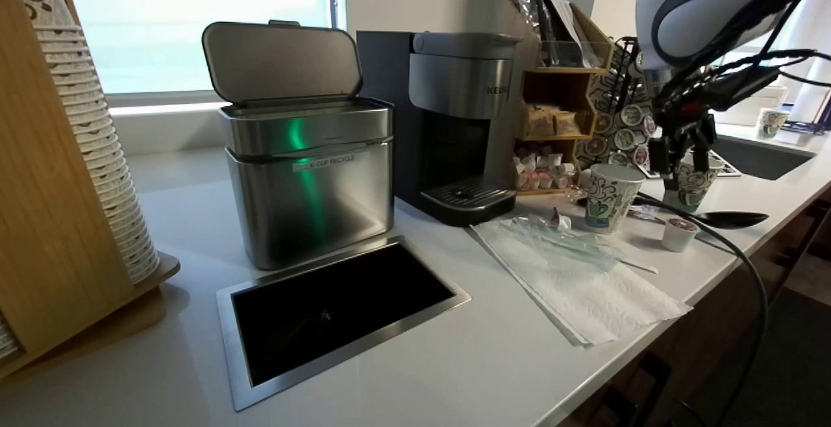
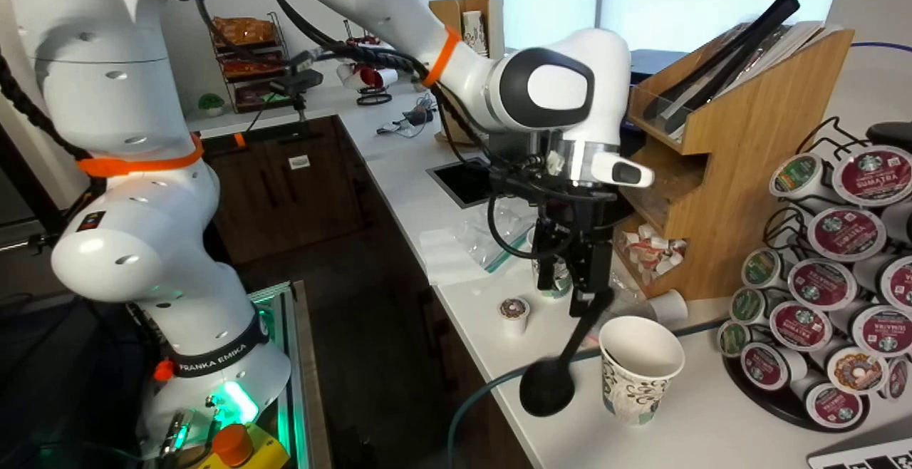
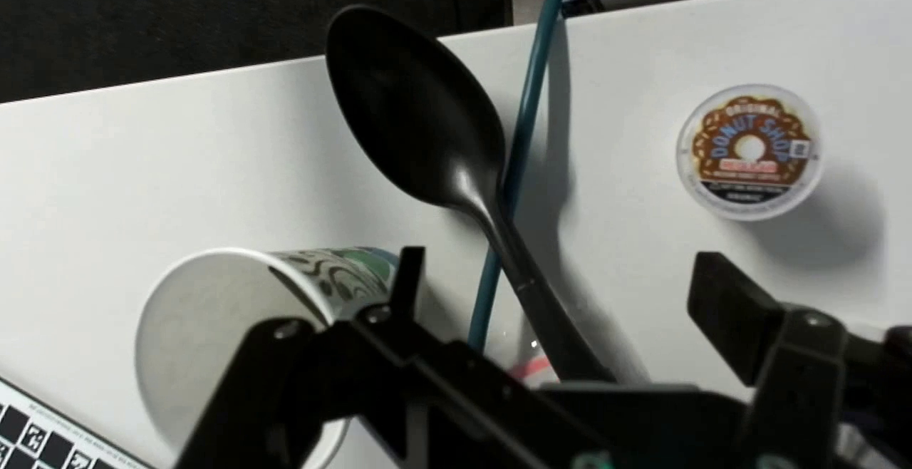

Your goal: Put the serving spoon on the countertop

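Note:
The serving spoon [image 3: 413,105], black with a long handle, lies over the white countertop [image 3: 235,162], its handle crossing a teal cable. In the wrist view its bowl reaches the front edge line. It also shows in both exterior views [image 1: 733,219] [image 2: 547,387]. My gripper [image 3: 559,259] is open and pointing down, with the handle running between its fingers and a gap visible to each finger. In the exterior views the gripper [image 1: 682,161] [image 2: 564,298] is above the handle. The handle's far end is hidden by the gripper in the wrist view.
A patterned paper cup [image 3: 235,341] stands beside one finger; another cup [image 1: 613,196] stands nearby. A coffee pod [image 3: 748,152] is at the opposite side. The teal cable [image 3: 531,98] passes under the spoon. A pod rack [image 2: 819,276] and wooden organizer [image 2: 755,162] stand behind.

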